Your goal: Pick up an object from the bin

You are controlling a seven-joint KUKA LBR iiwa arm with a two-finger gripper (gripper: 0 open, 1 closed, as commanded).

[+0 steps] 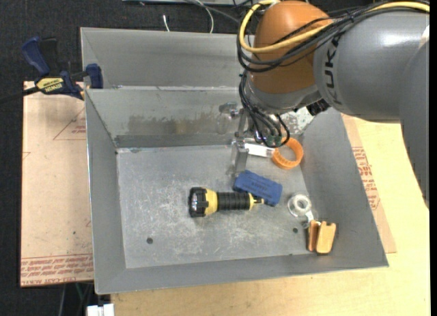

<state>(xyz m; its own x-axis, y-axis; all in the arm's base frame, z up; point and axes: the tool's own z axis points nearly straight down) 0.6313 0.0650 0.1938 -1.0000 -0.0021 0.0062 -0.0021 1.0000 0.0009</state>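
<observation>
Gripper (237,168) above blue block (259,187), middle of bin (157,239).
Open or closed: cannot tell. Touching block: black-and-yellow torch (220,202). Near: orange ring (289,155).

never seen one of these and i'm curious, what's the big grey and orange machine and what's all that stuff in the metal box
One camera looks down, a little from the side, into a grey metal bin. The big grey thing coming in from the right is a robot arm, and the orange dome is a cover on its wrist. Its end effector hangs low in the bin, right by a blue block. Against that block lies a black and yellow torch-like tool. An orange ring sits further back. A small clear ring and a tan wooden piece lie front right. The job is to pick one thing up. I cannot tell that anything is held.
</observation>
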